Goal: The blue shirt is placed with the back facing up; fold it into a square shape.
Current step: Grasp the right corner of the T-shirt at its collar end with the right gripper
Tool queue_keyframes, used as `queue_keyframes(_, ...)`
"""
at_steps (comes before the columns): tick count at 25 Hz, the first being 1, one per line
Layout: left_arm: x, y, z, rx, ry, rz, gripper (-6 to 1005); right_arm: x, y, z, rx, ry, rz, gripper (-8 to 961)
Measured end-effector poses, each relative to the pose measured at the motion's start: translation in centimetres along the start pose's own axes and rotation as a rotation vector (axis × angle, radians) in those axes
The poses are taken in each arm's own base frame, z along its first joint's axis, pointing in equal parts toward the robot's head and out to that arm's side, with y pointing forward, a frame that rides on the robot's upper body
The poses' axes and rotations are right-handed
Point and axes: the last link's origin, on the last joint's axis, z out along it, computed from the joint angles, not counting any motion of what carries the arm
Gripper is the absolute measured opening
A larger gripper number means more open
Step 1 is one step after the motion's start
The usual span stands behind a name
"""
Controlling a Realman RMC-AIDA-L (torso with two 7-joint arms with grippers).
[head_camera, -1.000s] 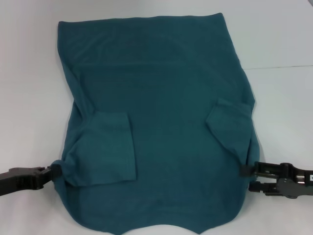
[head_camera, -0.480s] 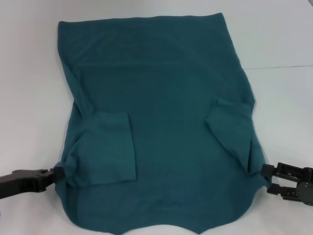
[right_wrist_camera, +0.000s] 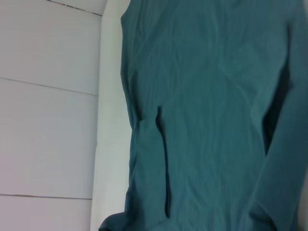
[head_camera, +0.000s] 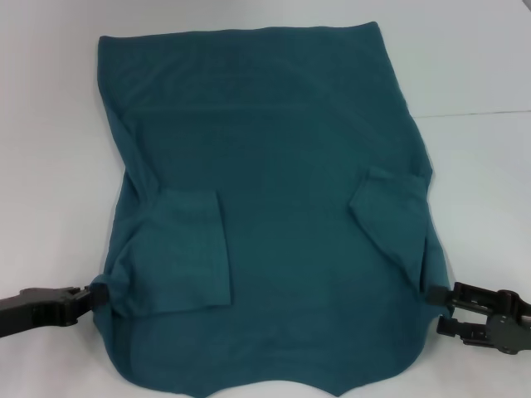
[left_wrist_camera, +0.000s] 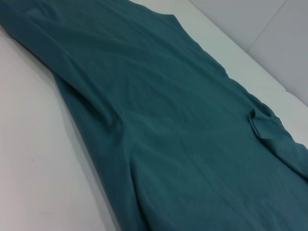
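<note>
Right gripper moving in on blue shirt (plain side up).

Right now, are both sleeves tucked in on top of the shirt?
Yes, in the head view both short sleeves lie folded inward on the shirt, one on each side.

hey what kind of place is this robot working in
Probably a lab or test bench rather than a home: a bare white table made of joined panels, holding only the blue shirt laid flat, with the left gripper and right gripper at its near edges.
</note>
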Motion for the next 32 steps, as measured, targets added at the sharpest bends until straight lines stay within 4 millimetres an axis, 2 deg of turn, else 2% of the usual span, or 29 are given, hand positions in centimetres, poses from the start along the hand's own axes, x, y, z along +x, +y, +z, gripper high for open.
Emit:
queue_keyframes(10, 0.0, -0.1, -0.1, 0.002, 0.000, 0.004, 13, -0.2, 0.1, 1.4, 0.008, 0.021, 0.004, 920)
queue_keyframes(21, 0.1, 0.0, 0.0, 0.001, 0.001, 0.006, 13, -0.4, -0.6, -0.9, 0.025, -0.027, 0.022, 919)
queue_keyframes(32, 0.1, 0.0, 0.1, -0.002, 0.002, 0.005, 14, -0.4, -1.0, -1.3, 0.039, -0.043, 0.021, 909)
